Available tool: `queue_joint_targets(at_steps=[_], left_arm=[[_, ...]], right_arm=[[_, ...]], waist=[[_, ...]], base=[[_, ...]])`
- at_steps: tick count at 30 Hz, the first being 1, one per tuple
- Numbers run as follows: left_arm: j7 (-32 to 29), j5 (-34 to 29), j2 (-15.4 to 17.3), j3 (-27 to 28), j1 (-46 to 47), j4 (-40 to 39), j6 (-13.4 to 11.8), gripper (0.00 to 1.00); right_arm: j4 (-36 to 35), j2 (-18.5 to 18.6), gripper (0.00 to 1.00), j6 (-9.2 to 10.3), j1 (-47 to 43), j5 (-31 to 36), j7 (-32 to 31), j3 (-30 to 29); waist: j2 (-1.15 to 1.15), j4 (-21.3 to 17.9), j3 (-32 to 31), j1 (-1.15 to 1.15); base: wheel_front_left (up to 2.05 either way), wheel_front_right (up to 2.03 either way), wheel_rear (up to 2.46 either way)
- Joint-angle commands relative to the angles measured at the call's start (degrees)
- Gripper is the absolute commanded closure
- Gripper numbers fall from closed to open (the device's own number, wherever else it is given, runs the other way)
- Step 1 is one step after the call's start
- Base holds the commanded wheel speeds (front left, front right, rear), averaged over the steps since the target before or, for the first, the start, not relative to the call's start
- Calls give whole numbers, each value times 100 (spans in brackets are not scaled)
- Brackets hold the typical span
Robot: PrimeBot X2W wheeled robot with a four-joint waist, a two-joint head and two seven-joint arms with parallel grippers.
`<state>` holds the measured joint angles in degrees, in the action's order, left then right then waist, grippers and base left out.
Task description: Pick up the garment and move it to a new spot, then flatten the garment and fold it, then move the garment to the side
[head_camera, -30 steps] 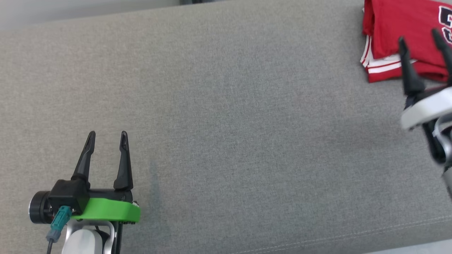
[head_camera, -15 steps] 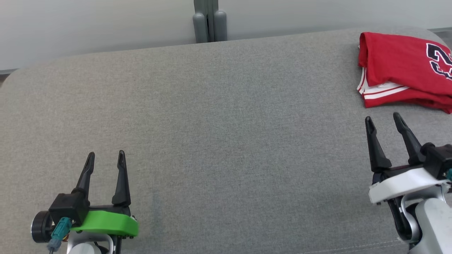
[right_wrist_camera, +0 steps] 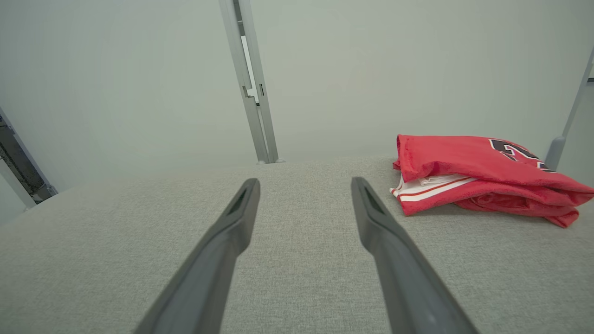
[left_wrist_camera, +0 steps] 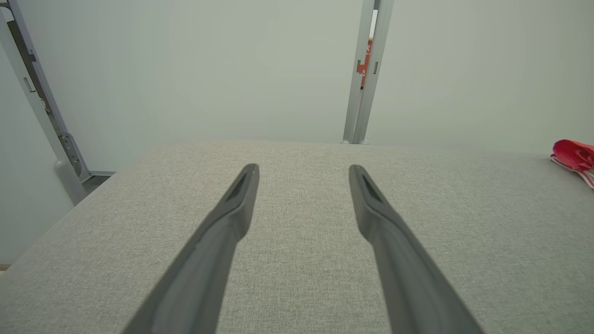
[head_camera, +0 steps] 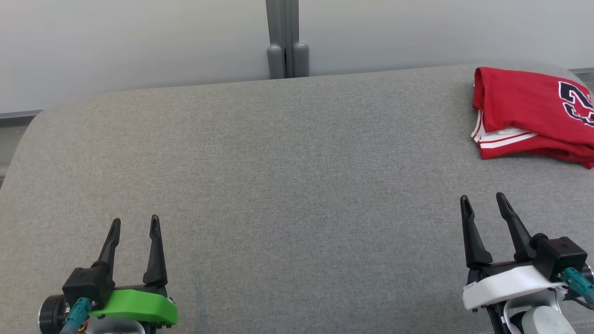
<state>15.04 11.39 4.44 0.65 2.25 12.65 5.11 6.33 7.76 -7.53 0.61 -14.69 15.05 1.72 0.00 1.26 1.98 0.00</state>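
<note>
folded red jersey [head_camera: 524, 111], white-striped trim, long axis left-right on grey fabric bench [head_camera: 297, 162]; left gripper [head_camera: 134, 223] and right gripper [head_camera: 482, 200] spread wide, empty.

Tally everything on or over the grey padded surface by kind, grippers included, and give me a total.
Garments: 1, the folded red garment.
Grippers: 2, the left gripper and the right gripper, both open and empty.
Total: 3.
</note>
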Motion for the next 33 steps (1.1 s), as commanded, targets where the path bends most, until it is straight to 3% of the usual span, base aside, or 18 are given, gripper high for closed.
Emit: queue_joint_targets(at_steps=[1, 32, 33], left_arm=[[15, -7, 0, 28, -104, 20, 36, 0], [15, -82, -46, 131, -57, 137, 90, 0], [-1, -62, -39, 117, -36, 135, 86, 100]], right_arm=[[-36, -16, 0, 8, -86, 62, 14, 3], [0, -203, 0, 8, -245, 290, 14, -28], [-13, -195, 100, 0, -178, 241, 0, -37]], waist=[[0, 7, -24, 0], [0, 82, -105, 0], [0, 83, -105, 0]], base=[[0, 0, 0], [0, 0, 0], [0, 0, 0]])
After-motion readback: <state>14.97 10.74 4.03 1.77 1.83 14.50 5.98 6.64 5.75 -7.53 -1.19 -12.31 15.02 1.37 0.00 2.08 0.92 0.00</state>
